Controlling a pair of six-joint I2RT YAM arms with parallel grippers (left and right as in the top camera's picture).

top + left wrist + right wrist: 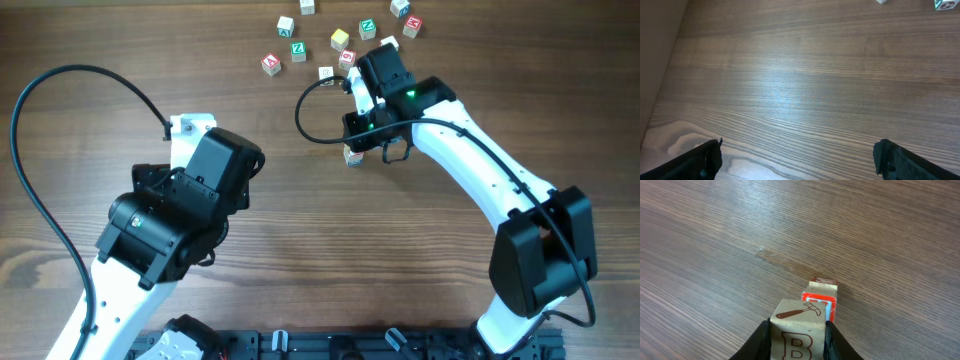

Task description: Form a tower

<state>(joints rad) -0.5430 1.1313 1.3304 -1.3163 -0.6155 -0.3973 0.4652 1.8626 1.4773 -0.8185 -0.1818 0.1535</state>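
Square wooden B cube (pixel 799 312) pinched in right gripper (pixel 798 335); red-edged tower (pixel 819 301) beyond on grained table (pixel 715 240); left gripper (pixel 797 160) gaping.

table (pixel 300 220): brown wood | on it: loose letter cubes (pixel 340 38) far edge; tower (pixel 352 156) nearer

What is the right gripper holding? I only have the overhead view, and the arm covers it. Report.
Observer: The right gripper is shut on a wooden cube with a brown B and a hammer picture.
Operator: Now report the left gripper; the overhead hides it too.
Observer: The left gripper is open, with only bare table between its fingers.
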